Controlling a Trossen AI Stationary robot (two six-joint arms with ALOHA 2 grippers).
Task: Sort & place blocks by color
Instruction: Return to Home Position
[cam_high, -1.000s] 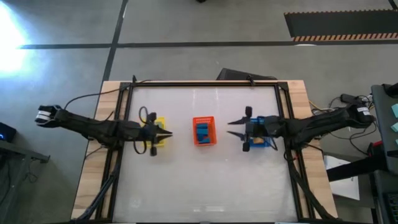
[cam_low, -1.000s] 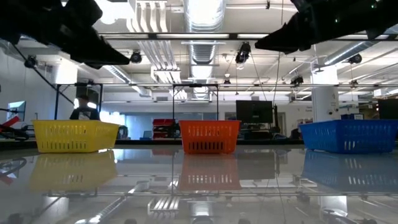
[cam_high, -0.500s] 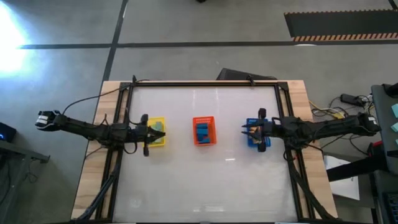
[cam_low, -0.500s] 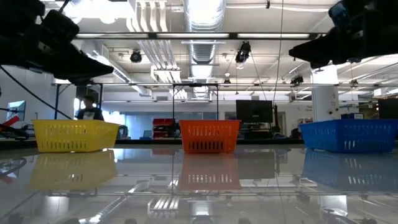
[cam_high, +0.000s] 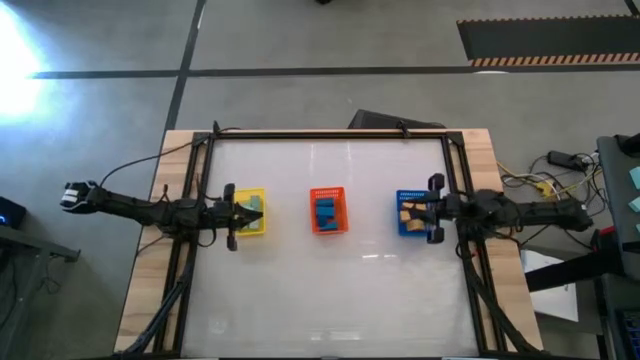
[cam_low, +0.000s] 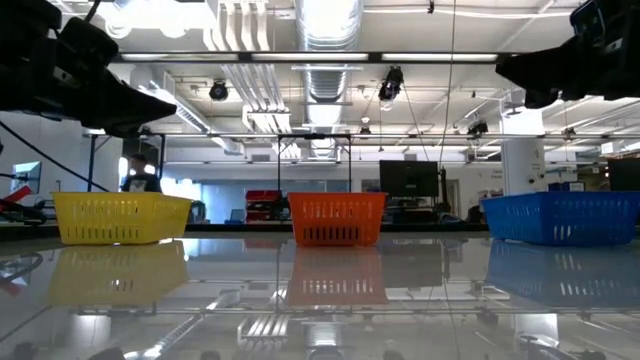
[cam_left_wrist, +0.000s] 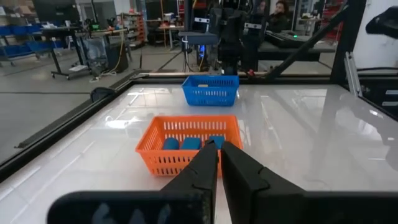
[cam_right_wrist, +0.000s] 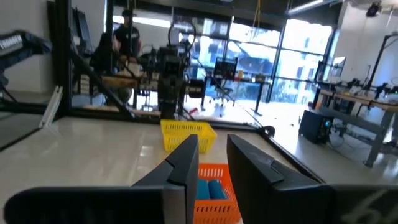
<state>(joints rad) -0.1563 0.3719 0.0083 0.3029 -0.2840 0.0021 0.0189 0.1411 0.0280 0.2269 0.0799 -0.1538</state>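
Now, blocks (cam_high: 327, 213) inside all three baskets (cam_low: 336, 222).

No lettering, label, brand or number is legible in any view; the sole marking is an orange-and-white striped edge on a dark floor mat (cam_high: 548, 62) beyond the counter (cam_high: 330, 300).

Blue blocks (cam_high: 326, 211) in orange basket (cam_high: 327, 190); tan blocks (cam_high: 409, 214) in blue basket (cam_high: 410, 193); pale teal blocks (cam_high: 251, 206) in yellow basket (cam_high: 256, 193).
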